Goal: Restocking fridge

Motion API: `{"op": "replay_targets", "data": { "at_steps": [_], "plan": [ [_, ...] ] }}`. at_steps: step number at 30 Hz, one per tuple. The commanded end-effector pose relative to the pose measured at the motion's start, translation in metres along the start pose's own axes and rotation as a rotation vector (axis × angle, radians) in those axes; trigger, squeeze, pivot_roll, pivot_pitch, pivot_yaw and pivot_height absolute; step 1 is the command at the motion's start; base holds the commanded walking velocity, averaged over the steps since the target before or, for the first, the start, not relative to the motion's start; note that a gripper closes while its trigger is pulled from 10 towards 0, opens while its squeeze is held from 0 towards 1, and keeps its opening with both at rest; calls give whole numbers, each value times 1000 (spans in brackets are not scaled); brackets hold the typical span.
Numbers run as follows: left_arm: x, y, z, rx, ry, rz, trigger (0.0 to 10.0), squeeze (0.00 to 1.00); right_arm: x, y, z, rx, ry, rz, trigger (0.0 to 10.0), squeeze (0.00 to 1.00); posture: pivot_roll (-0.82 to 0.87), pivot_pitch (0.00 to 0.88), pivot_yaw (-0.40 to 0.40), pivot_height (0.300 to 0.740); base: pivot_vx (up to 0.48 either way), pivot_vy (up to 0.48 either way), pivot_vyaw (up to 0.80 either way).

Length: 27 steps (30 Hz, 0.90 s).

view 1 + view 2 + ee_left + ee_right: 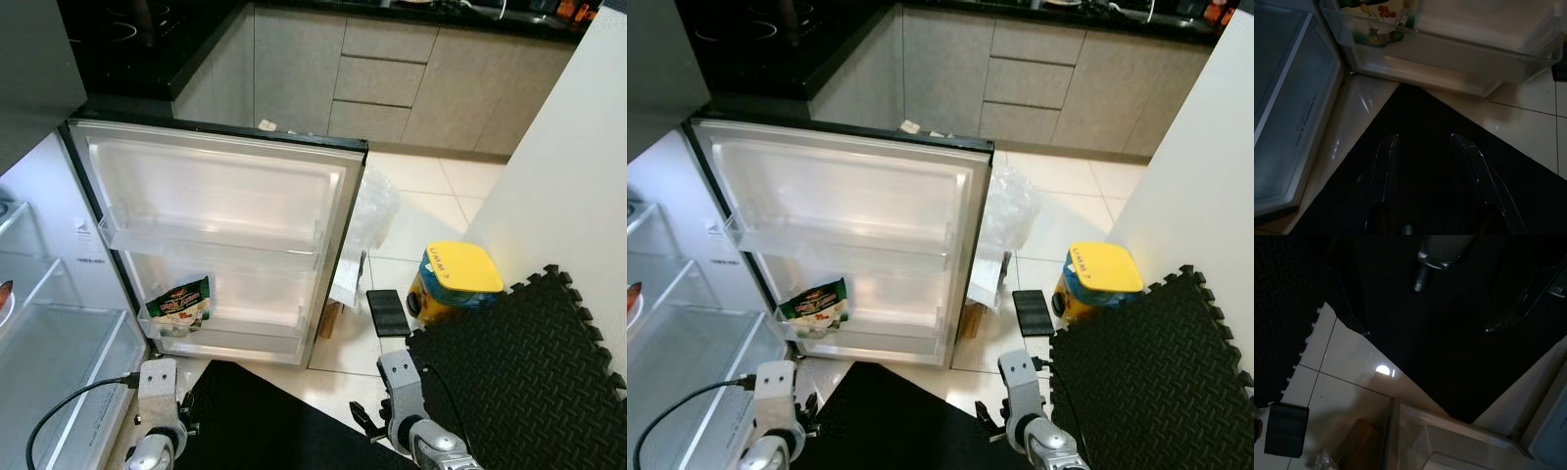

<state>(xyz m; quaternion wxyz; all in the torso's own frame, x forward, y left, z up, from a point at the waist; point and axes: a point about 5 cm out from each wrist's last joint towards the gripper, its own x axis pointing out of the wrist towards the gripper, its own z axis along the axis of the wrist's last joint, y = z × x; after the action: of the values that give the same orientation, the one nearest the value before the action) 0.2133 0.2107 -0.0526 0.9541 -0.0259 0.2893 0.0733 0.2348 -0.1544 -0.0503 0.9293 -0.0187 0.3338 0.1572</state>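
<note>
Fridge door point(225, 211) stands open, two door shelves; one green snack packet point(179, 305) sits in the lower one. Left pincer point(1425, 161) hangs low over the black mat point(1440, 147) below that door, fingers apart, empty. Right pincer: fingers apart, empty too. One yellow-lidded tub point(453, 280) on the floor right of the door, one black foam tile point(388, 311) beside it.

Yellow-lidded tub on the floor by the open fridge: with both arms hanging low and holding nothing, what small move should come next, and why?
Probably turn right toward the yellow-lidded tub. The fridge door already stands open, its lower shelf holding just one green packet, and the left gripper hangs open and empty over the black mat. The tub sits on the tiles at the mat's edge, so facing it precedes any reach.
</note>
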Motion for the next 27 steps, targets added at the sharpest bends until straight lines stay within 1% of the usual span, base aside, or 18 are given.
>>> {"op": "replay_targets", "data": {
  "at_steps": [1, 2, 3, 6, 7, 10, 11, 14, 18, 20, 23, 24, 25, 27],
  "plan": [
    [0, -7, 0, 4, -3, -19, 10000, 0, -2, -8, -1, 2, 9, -24, 10000, 0, -15, 26, -91, 738, 0, 0, 0],
    [0, -8, 0, 6, -5, -24, 10000, 0, -3, -9, -1, 4, 8, -30, 10000, 0, -15, 26, -91, 738, 0, 0, 0],
    [1, -10, 1, 13, -2, -27, 10000, 0, -3, -10, -1, 6, 10, -40, 10000, 0, -16, 29, -72, 738, 0, 0, 0],
    [1, -10, 1, 35, 6, -39, 10000, 0, -4, -13, -1, 8, 11, -66, 10000, 0, -9, 18, -73, 738, 0, 0, 0],
    [2, -10, 4, 45, -9, -40, 10000, 0, -4, -14, -1, 16, 9, -70, 10000, 0, -15, 24, -64, 738, 0, 0, 0],
    [2, -11, 6, 22, -23, -29, 10000, 0, -4, -13, -3, 16, 18, -62, 10000, 0, -4, 19, -72, 738, 0, 0, 0],
    [2, -13, 6, 35, -28, -39, 10000, 0, -4, -12, -5, 18, 20, -57, 10000, 0, -2, 24, -85, 738, 0, 0, 0],
    [2, -16, 5, 43, -25, -51, 10000, 0, -4, -8, -8, -24, 35, -35, 10000, 0, -2, 26, -90, 738, 0, 0, 0],
    [1, -16, 4, 40, -22, -49, 10000, 0, -4, -8, -8, -26, 35, -34, 10000, 0, -7, 28, -87, 738, 0, 0, 0],
    [1, -15, 1, 54, -8, -60, 10000, 0, -4, -8, -7, -15, 25, -52, 10000, 0, -31, 30, -79, 738, 0, 0, 0],
    [-1, -14, -2, 67, 5, -70, 10000, 0, -6, -11, -8, -8, 17, -70, 10000, 0, -46, 34, -72, 738, 0, 0, 0],
    [-1, -16, -3, 84, 18, -83, 10000, 0, -9, -19, -10, -1, 16, -99, 10000, 0, -53, 41, -59, 738, 0, 0, 0],
    [-1, -16, -3, 84, 18, -83, 10000, 0, -9, -19, -10, -1, 16, -99, 10000, 0, -53, 41, -59, 738, 0, 0, 0],
    [-1, -17, -4, 89, 24, -90, 10000, 0, -12, -25, -12, 12, 21, -132, 10000, 0, -66, 54, -49, 738, 0, 0, 0]
  ]
}}
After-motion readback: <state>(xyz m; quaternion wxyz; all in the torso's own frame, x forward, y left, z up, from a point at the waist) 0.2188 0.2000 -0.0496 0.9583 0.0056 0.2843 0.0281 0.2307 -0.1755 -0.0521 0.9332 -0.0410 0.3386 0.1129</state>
